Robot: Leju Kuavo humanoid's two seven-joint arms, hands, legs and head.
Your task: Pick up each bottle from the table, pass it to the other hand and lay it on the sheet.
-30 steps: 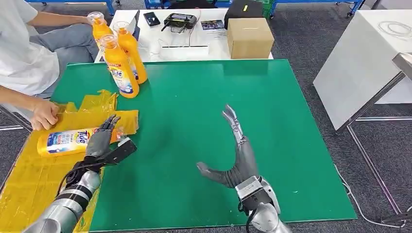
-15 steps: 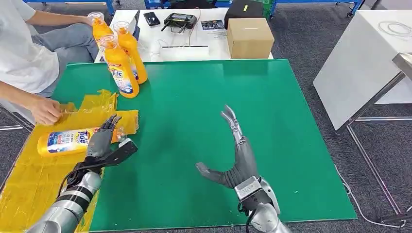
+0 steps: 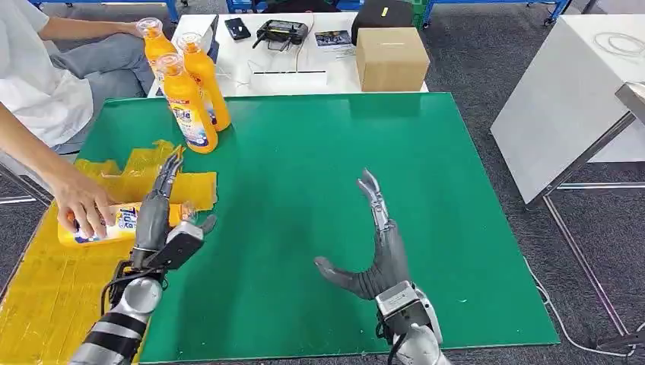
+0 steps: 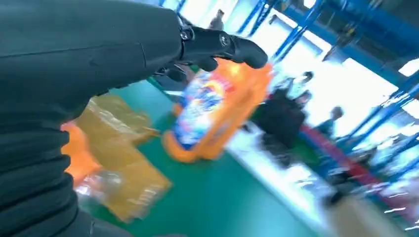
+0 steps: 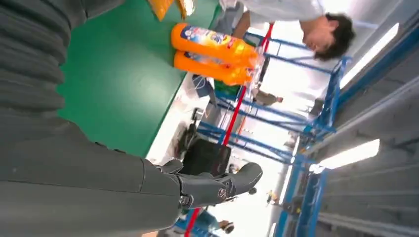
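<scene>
An orange bottle (image 3: 114, 223) lies on its side on the yellow sheet (image 3: 46, 289) at the table's left edge, with a person's hand (image 3: 82, 205) on it. My left hand (image 3: 156, 217) hovers just right of that bottle, fingers straight and apart, holding nothing. Three upright orange bottles (image 3: 186, 95) stand at the table's far left, also in the right wrist view (image 5: 212, 52); the left wrist view shows bottles, blurred. My right hand (image 3: 376, 243) is open above the green table (image 3: 304, 190), near the front.
A seated person in a white shirt (image 3: 34, 76) leans in from the left. Behind the green table a white table holds a cardboard box (image 3: 390, 58), a controller (image 3: 281, 32) and a phone (image 3: 237, 29). A white bench (image 3: 578, 91) stands to the right.
The person's hand moved from the sheet's far edge onto the lying bottle. My left hand straightened its fingers and lifted well off the bottle. My right hand shifted slightly nearer and rightward.
</scene>
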